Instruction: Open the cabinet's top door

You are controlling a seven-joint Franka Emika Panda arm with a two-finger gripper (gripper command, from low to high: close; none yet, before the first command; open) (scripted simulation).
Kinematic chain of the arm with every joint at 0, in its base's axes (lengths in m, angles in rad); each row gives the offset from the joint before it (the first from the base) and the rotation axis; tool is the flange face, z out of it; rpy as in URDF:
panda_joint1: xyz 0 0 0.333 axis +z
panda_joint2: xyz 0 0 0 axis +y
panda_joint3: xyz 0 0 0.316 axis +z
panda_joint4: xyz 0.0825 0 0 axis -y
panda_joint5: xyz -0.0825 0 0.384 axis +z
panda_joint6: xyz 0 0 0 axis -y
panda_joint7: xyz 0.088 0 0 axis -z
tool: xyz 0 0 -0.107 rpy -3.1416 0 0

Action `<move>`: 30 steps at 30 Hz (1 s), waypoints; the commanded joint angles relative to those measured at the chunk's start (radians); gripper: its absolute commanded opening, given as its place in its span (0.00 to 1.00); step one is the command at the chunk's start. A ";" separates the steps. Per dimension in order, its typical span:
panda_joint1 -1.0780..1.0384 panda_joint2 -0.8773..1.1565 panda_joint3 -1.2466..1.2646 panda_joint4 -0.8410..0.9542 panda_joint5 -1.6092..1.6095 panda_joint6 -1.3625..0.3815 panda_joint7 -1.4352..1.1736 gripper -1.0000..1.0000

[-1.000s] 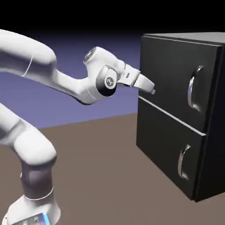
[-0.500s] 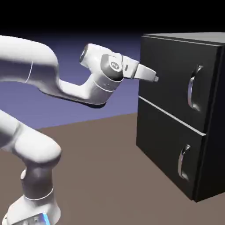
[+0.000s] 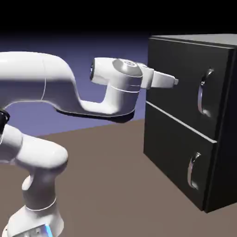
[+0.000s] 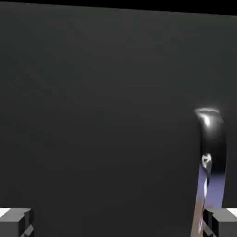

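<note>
Gripper (image 3: 175, 82) now closer to the cabinet (image 3: 185, 120) than a second ago: swung up and right, wrist rolled, fingers pointing level at the top door (image 3: 180, 88). Jaws spread wide, nothing between them. Still short of the top handle (image 3: 204, 91), which sits toward the door's right edge in the exterior view, well apart from the fingertips. Top door flush and shut, lower panel (image 3: 178, 152) likewise. Reads as approach phase, no contact yet; probably needs more travel right along the door face before any grasp.

Hand view filled with dark door panel; handle (image 4: 211, 152) only at far right, lower end cut off behind the right fingertip (image 4: 224, 222). Both fingertips clipped at the bottom edge. Hinge side not visible. Gap between gripper and door face hard to judge from either view.
</note>
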 commanded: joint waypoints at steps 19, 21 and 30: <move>0.265 -0.105 -0.296 0.132 -0.743 -0.043 0.535 1.00; 0.338 -0.086 -0.340 0.187 -0.749 -0.049 0.537 1.00; 0.339 -0.009 -0.332 0.194 -0.754 -0.100 0.610 0.00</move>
